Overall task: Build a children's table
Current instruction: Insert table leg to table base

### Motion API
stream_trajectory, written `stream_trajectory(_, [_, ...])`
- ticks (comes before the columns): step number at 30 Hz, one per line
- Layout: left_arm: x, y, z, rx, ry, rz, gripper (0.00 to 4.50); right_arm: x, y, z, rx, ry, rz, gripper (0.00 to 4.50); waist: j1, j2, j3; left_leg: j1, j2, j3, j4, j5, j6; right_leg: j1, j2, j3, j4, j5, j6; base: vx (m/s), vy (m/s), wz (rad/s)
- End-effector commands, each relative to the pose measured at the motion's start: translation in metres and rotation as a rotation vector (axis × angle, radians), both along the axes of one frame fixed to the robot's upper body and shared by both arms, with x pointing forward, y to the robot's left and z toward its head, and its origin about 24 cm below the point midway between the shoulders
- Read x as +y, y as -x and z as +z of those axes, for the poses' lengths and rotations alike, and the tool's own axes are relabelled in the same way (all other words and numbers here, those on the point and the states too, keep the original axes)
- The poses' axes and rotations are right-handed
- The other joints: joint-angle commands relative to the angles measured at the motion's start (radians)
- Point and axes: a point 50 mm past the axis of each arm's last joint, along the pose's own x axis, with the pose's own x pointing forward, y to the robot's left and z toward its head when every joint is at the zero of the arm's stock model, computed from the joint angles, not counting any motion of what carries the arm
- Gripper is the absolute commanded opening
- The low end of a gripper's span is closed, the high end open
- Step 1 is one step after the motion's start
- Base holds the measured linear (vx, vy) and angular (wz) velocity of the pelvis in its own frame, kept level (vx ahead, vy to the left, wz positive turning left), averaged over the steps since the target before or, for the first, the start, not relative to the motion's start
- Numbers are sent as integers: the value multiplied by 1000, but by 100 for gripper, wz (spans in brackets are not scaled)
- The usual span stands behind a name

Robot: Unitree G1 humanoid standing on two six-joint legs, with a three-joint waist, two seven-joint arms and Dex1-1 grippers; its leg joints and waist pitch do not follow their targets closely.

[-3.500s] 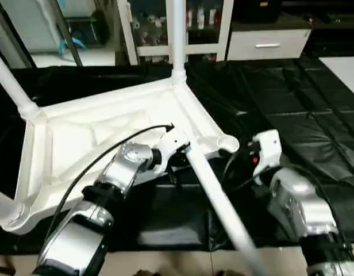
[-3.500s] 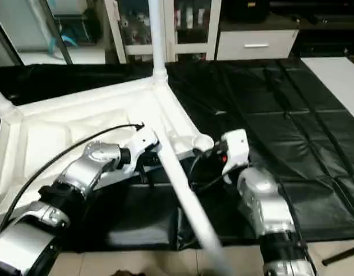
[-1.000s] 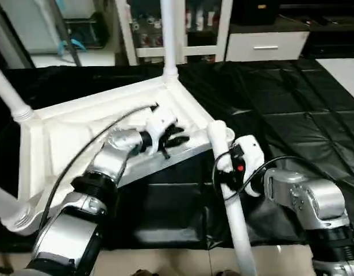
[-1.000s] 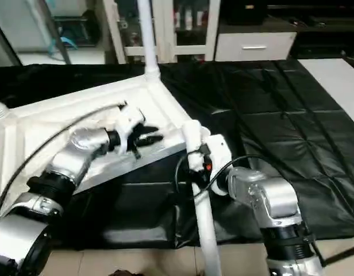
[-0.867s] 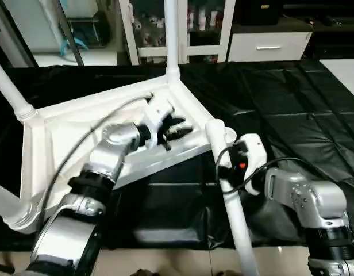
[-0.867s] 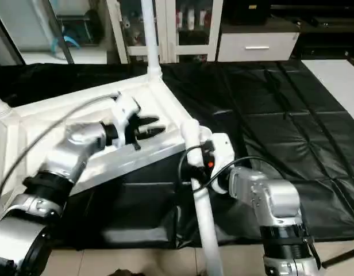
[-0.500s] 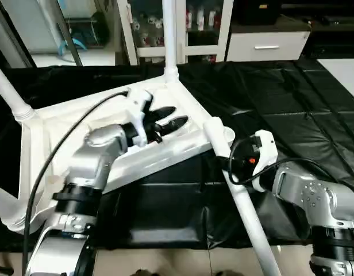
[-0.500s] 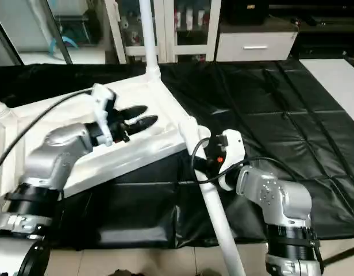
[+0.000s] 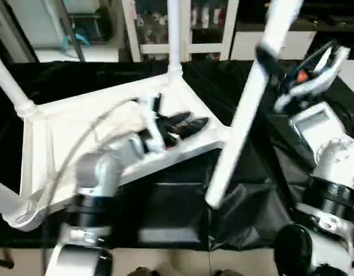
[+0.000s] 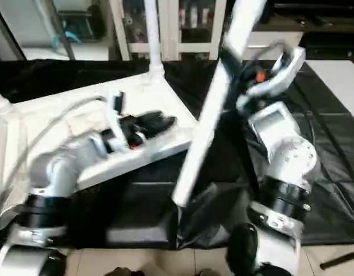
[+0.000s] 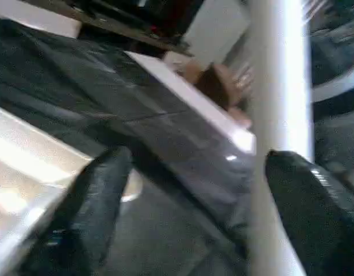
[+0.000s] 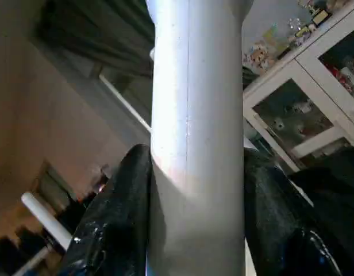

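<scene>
Looking down from the head views, the white tabletop (image 9: 108, 132) lies upside down on the black work table (image 9: 263, 190). Three legs already stand in its corners — one at the back (image 9: 173, 34), one at the far left (image 9: 10, 86) and one at the near left (image 9: 7, 204). The right gripper (image 9: 268, 60) is clamped on the fourth leg (image 9: 240, 126) and holds it up, tilted, with its low end hanging free over the black cover. The last corner hole (image 9: 223, 135) sits just beside that leg. The left gripper (image 9: 191, 125) hovers over the tabletop with its two black fingers spread apart, holding nothing.

In the left wrist view, the wide-open fingers (image 11: 96, 195) point at the leg, which passes right in front of one of them.

In the right wrist view, both black fingers (image 12: 116, 224) hug the thick white leg (image 12: 194, 132).

The leg is long and held near its top, so the low end could swing and bump the tabletop's edge — or miss the hole. The back leg stands near too. There is open room on the right, over the black cover.
</scene>
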Motion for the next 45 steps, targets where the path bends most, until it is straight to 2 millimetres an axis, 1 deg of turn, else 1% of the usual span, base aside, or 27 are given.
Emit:
stream_trajectory(1, [-12,6,11,1,53,-75,448,-3,-3,10,-51,-76,-40,177,3,-17,-81,38,73,-38,-65,-30,71,38,-35,23,-40,-96,-216,0,0,0])
stream_trajectory(2, [-12,7,11,1,54,-77,448,-3,-3,11,-51,-77,-41,177,4,-16,-82,37,73,-39,-65,-32,71,38,-36,23,-39,-101,-219,0,0,0])
stream_trajectory(4, [-18,11,13,16,69,-110,450,-1,-6,13,-58,-101,-48,177,3,-15,-78,38,73,-40,-67,-59,69,38,-33,21,-44,-141,-210,0,0,0])
stream_trajectory(6, [-21,15,16,29,90,-143,450,2,-7,15,-69,-112,-55,177,2,-18,-76,37,72,-40,-68,-75,67,39,-34,22,-48,-167,-197,0,0,0])
stream_trajectory(7, [-22,18,21,55,160,-183,450,4,-8,16,-79,-98,-56,177,0,-14,-76,39,72,-39,-68,-85,58,38,-34,22,-49,-178,-192,0,0,0])
stream_trajectory(9, [-22,21,23,74,198,-217,450,5,-8,16,-83,-85,-55,177,0,-16,-77,37,71,-40,-67,-70,55,40,-32,21,-48,-163,-195,0,0,0])
stream_trajectory(11, [-21,23,24,81,204,-231,450,5,-8,16,-84,-81,-56,177,0,-16,-78,37,70,-40,-66,-67,61,40,-29,21,-47,-160,-192,0,0,0])
stream_trajectory(13, [-21,27,20,71,155,-259,450,5,-9,16,-85,-87,-60,177,-1,-15,-78,36,70,-42,-67,-64,67,42,-30,20,-48,-163,-184,0,0,0])
stream_trajectory(14, [-21,30,10,54,28,-272,450,5,-10,17,-87,-101,-67,177,1,-12,-79,37,73,-46,-68,-63,71,41,-31,20,-49,-173,-173,0,0,0])
stream_trajectory(15, [-20,30,5,52,-23,-258,450,5,-10,18,-89,-111,-71,177,-1,-11,-78,41,71,-43,-68,-66,68,36,-26,19,-49,-180,-162,0,0,0])
stream_trajectory(16, [-20,29,1,51,-56,-241,450,4,-11,18,-91,-117,-75,177,-3,-12,-78,39,71,-44,-68,-62,69,37,-26,20,-50,-177,-160,0,0,0])
stream_trajectory(19, [-17,28,-3,74,-71,-228,450,2,-12,21,-98,-142,-96,177,-2,-9,-80,41,70,-42,-66,-47,56,38,-27,20,-46,-156,-170,0,0,0])
stream_trajectory(20, [-16,28,-3,81,-72,-223,450,1,-12,21,-105,-148,-105,177,1,-3,-81,43,70,-42,-66,-43,52,38,-27,20,-43,-142,-175,0,0,0])
stream_trajectory(21, [-15,28,-3,87,-68,-224,450,0,-12,22,-110,-154,-112,177,0,-7,-80,43,70,-42,-66,-46,49,38,-25,19,-43,-132,-179,0,0,0])
stream_trajectory(22, [-13,28,-3,88,-67,-221,450,-1,-12,22,-111,-158,-117,177,-1,-8,-80,41,69,-41,-67,-51,47,40,-26,19,-42,-129,-181,0,0,0])
stream_trajectory(25, [-9,26,-1,91,-38,-203,450,-2,-12,21,-112,-160,-116,177,-2,-8,-80,39,67,-41,-65,-58,49,42,-27,19,-43,-130,-183,0,0,0])
stream_trajectory(26, [-9,26,-1,92,-28,-202,423,-2,-13,21,-112,-161,-116,177,-2,-6,-81,39,67,-42,-65,-54,51,43,-28,19,-41,-123,-188,0,0,0])
stream_trajectory(29, [-8,27,2,92,-5,-224,411,-2,-13,21,-111,-162,-117,177,-4,-5,-82,40,67,-42,-64,-52,56,43,-26,18,-40,-117,-193,0,0,0])
stream_trajectory(30, [-8,28,2,93,-2,-231,396,-2,-13,21,-111,-161,-118,177,-4,-6,-82,40,68,-42,-64,-53,57,43,-26,18,-41,-121,-193,0,0,0])
stream_trajectory(31, [-8,28,2,93,-2,-232,396,-2,-13,21,-111,-161,-118,177,-4,-6,-82,40,68,-42,-64,-53,57,43,-26,18,-41,-121,-193,0,0,0])
stream_trajectory(33, [-9,28,2,99,4,-238,371,-2,-14,22,-113,-161,-121,177,-4,-6,-82,40,68,-42,-63,-51,58,44,-26,18,-41,-121,-192,0,0,0])
stream_trajectory(36, [-10,28,2,104,11,-239,360,-2,-15,22,-114,-162,-121,177,-3,-6,-82,41,67,-41,-62,-51,58,43,-26,18,-41,-122,-194,0,0,0])
stream_trajectory(38, [-11,27,2,105,17,-237,336,-1,-15,22,-115,-162,-119,177,-4,-4,-83,40,68,-42,-62,-49,59,43,-25,18,-40,-117,-195,0,0,0])
stream_trajectory(42, [-11,26,3,104,27,-235,303,1,-15,24,-117,-167,-116,177,-4,-9,-83,40,68,-41,-61,-47,64,45,-27,18,-40,-116,-196,0,0,0])
stream_trajectory(43, [-11,26,3,104,29,-235,293,1,-16,24,-117,-168,-116,176,-4,-8,-83,40,68,-42,-61,-46,65,45,-27,18,-39,-116,-197,0,0,0])
stream_trajectory(44, [-11,26,4,103,34,-237,293,2,-16,24,-117,-172,-114,176,-4,-10,-83,39,68,-41,-60,-41,68,45,-26,18,-39,-113,-197,0,0,0])
stream_trajectory(45, [-11,26,4,102,38,-240,286,2,-16,25,-118,-174,-114,176,-4,-9,-83,39,67,-41,-60,-41,70,44,-26,18,-39,-115,-197,0,0,0])
